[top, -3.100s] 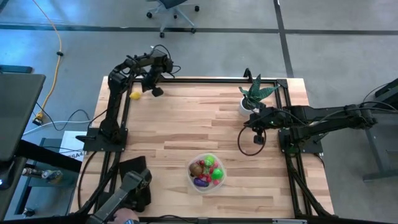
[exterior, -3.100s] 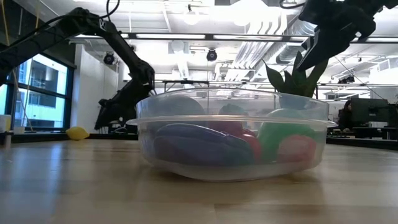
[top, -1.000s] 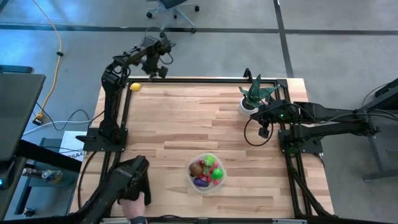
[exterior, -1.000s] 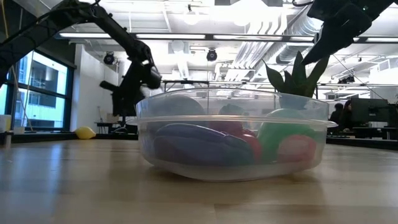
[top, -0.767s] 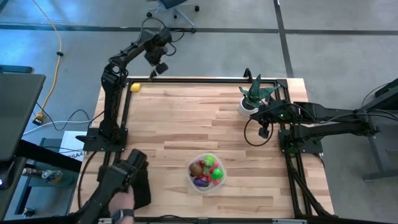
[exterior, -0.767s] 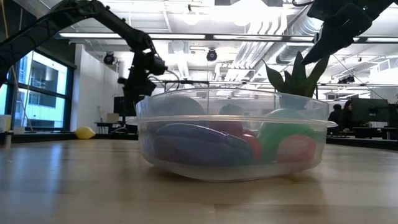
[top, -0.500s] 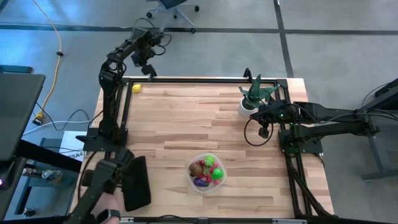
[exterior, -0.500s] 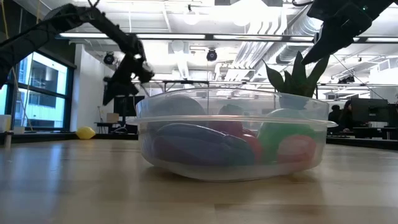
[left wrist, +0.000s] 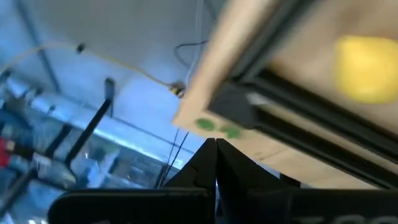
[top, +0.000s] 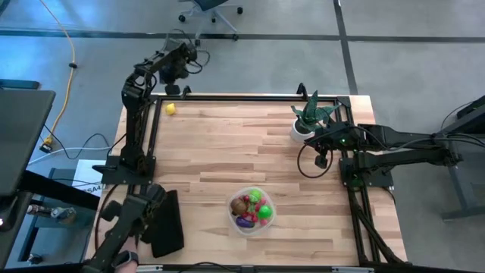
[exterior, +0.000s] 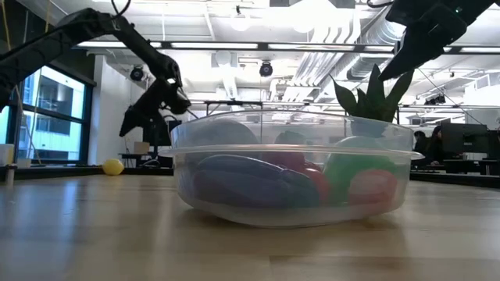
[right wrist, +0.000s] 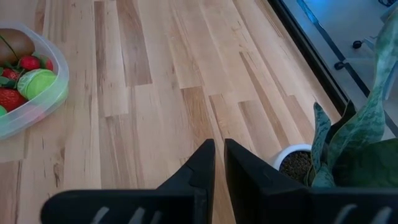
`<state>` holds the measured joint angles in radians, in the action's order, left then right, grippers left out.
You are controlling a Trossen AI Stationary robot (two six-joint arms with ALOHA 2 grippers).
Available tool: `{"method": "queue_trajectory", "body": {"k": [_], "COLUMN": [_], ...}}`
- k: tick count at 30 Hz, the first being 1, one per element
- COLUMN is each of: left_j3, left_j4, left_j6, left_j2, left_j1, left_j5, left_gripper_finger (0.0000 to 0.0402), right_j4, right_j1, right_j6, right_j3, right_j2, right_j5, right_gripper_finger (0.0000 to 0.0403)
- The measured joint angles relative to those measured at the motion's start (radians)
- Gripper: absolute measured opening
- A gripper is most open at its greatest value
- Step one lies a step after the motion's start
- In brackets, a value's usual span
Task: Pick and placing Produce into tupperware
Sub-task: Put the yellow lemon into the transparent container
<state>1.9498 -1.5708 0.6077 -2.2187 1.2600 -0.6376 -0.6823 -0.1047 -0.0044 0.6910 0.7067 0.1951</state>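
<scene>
The tupperware [top: 251,210] is a clear round tub near the table's near edge, filling the low view [exterior: 293,168]. It holds a brown piece, red ones, two bright green ones and a purple one [top: 244,222]. A yellow produce piece [top: 170,108] lies alone on the wood at the far left corner, also in the low view [exterior: 114,166] and blurred in the left wrist view [left wrist: 367,68]. My left gripper [top: 173,73] hangs shut above the far edge, past the yellow piece, holding nothing. My right gripper [top: 321,161] waits shut and empty over the table's right side.
A spiky green plant in a white pot [top: 309,117] stands at the far right, close to my right arm. A flat black rectangle [top: 165,224] lies at the near left corner with a person's hand [top: 125,259] beside it. Bare wood spans the middle of the table.
My left gripper has risen and pulled back toward the far edge, staying shut and above the yellow piece. The yellow piece has rolled a little to the right. At the near left corner the person's hand has drawn back off the black rectangle, which has shifted slightly.
</scene>
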Motion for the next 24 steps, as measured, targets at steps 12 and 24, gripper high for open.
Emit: {"method": "queue_trajectory", "body": {"k": [12, 24], "left_j3": [-0.130, -0.130], "left_j4": [0.000, 0.000], "left_j6": [0.168, 0.209], "left_j2": [-0.019, -0.025], "left_j1": [-0.077, -0.135], "left_j5": [-0.139, 0.011], "left_gripper_finger": [0.0000, 0.0001], "right_j4": [-0.001, -0.002], "right_j1": [0.000, 0.000], "right_j6": [0.000, 0.000], "right_j3": [0.000, 0.000], "right_j2": [0.000, 0.000], "right_j5": [0.001, 0.000], "right_gripper_finger": [0.0026, 0.0026]}}
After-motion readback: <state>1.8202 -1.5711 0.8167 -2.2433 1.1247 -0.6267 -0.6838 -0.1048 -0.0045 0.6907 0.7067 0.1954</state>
